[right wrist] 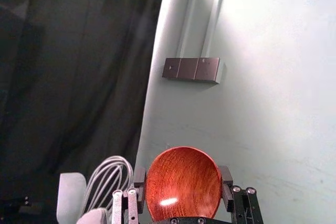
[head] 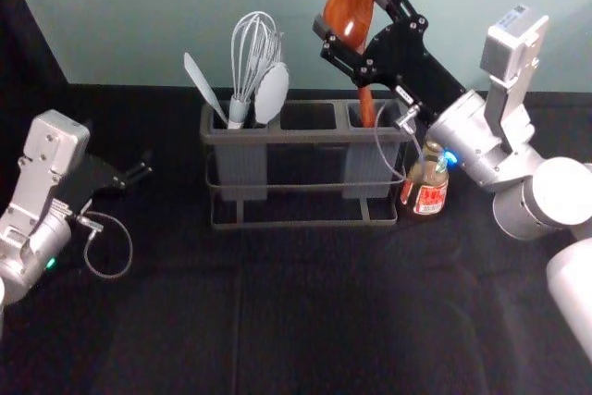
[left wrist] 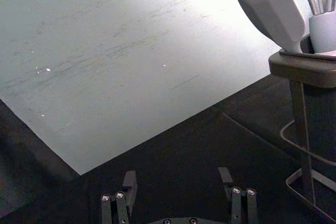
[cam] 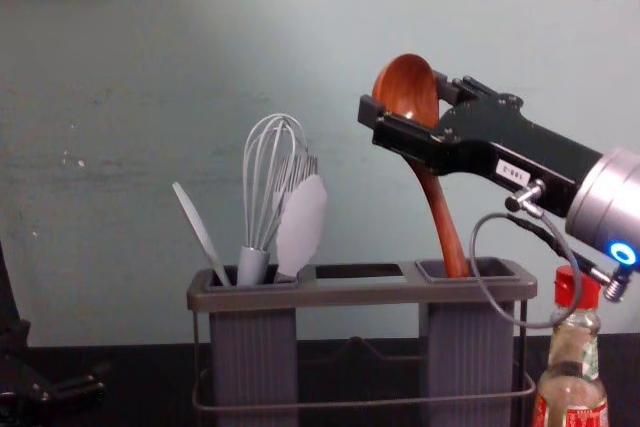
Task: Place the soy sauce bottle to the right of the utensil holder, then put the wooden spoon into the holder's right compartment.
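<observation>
The right gripper [head: 345, 5] is above the utensil holder's right side, shut on the bowl of the wooden spoon [head: 352, 12]. In the right wrist view the bowl [right wrist: 183, 184] fills the space between the fingertips of the right gripper [right wrist: 183, 182]. The spoon's handle [cam: 441, 212] slants down, its lower end inside the right compartment of the utensil holder [cam: 362, 294]. The soy sauce bottle [cam: 573, 377], red-capped, stands upright right of the holder. The left gripper [head: 143, 168] is idle at the left, open in its wrist view [left wrist: 177, 179].
A whisk [cam: 270, 182], a white spatula [cam: 301, 225] and other light utensils stand in the holder's left compartment. Behind the table is a pale wall [cam: 500, 7]. The right arm's cable [cam: 478, 277] loops down in front of the holder's right end, near the bottle.
</observation>
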{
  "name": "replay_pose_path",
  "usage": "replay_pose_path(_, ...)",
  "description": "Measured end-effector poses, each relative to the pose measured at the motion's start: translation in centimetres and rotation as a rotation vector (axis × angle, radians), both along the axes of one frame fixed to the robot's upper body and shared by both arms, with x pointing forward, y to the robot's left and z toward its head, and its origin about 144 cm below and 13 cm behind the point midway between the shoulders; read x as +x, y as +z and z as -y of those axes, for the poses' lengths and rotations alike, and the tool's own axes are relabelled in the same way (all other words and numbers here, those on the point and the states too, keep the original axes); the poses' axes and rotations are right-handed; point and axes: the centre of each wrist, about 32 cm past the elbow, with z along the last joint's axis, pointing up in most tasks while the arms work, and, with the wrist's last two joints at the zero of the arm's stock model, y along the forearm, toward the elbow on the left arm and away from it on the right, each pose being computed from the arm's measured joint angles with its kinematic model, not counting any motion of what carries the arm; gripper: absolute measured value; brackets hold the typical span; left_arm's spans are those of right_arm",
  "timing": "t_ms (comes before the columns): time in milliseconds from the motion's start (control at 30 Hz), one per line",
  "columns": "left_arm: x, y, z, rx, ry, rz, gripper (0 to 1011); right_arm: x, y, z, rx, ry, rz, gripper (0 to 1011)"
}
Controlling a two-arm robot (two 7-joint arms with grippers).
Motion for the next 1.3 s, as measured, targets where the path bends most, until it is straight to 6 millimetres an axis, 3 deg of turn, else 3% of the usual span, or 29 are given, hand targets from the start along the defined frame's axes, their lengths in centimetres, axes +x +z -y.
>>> replay_pose_path(767,0.0,0.0,0.0,0.000,0.000,0.000,1011,-1.5,-2.5,0.5,0.022,-0.022,-0.042,840)
replay_pose_path(1300,0.0,0.0,0.0,0.000,0.000,0.000,1011,-2.2,-3.1,1.0,0.036,-0.041,-0.047,840)
